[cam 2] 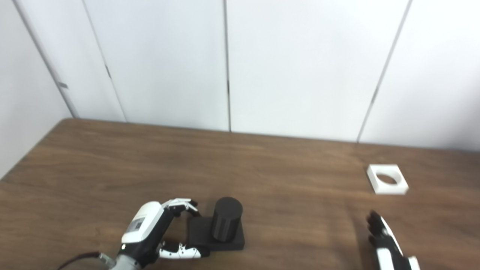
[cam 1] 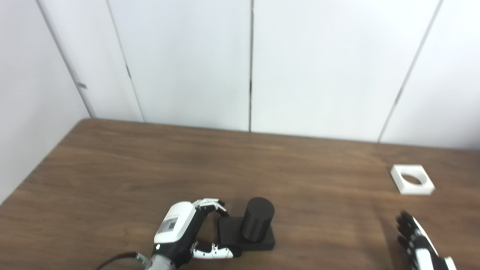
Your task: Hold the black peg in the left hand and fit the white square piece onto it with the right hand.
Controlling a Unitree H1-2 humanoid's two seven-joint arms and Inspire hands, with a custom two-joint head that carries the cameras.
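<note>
Two hands: both are seen low on the wooden table (cam 1: 150,168)
Left hand (cam 1: 180,232) fingers (cam 1: 210,204): curled round the left end of the black peg's square base, thumb at its near edge; firm contact cannot be told
Right hand (cam 1: 420,243) fingers: stretched out, slightly apart, nothing held
Black peg (cam 1: 257,223): upright cylinder on its base, near the front edge
White square piece (cam 1: 411,180): laid flat at far right, well apart from the peg, beyond the right hand
</note>
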